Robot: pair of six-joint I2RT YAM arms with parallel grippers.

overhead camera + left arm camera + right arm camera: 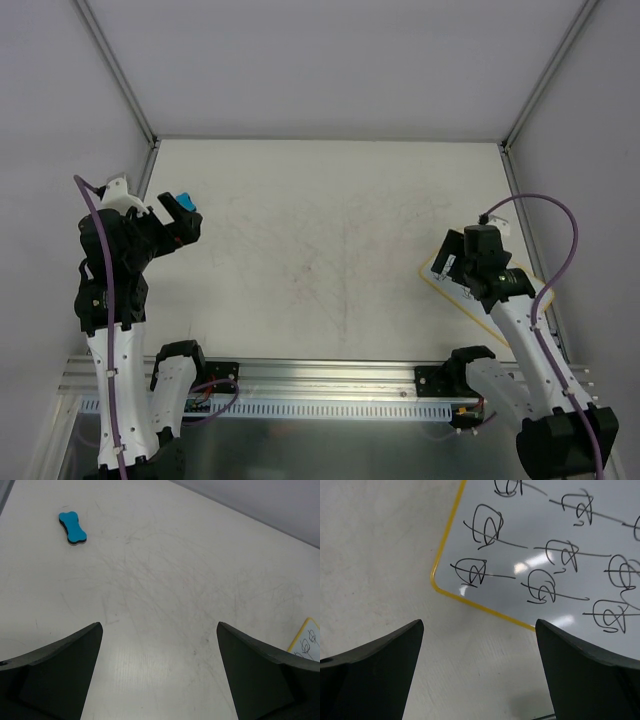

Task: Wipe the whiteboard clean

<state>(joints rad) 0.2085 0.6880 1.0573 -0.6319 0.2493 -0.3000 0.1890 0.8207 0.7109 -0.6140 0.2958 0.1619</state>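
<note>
Whiteboard (pixel 540 525) with yellow rim and rows of dark scribbles, flat on the tabletop (pixel 330 220), right gripper (pixel 479 625) spread wide and empty over its corner, left gripper (pixel 159 627) likewise released, well apart from the whiteboard, blue bone-shaped eraser (pixel 73 528) also well apart from it

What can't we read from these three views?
- Small white yellow-rimmed whiteboard: right wrist view, cut off by top and right edges; scribble extent unknown.
- Top view: right arm covers most of it; scribbles too small.
- Left wrist view: only a corner, at right edge.
- Blue bone-shaped eraser: top view, left arm overlaps it.
</note>
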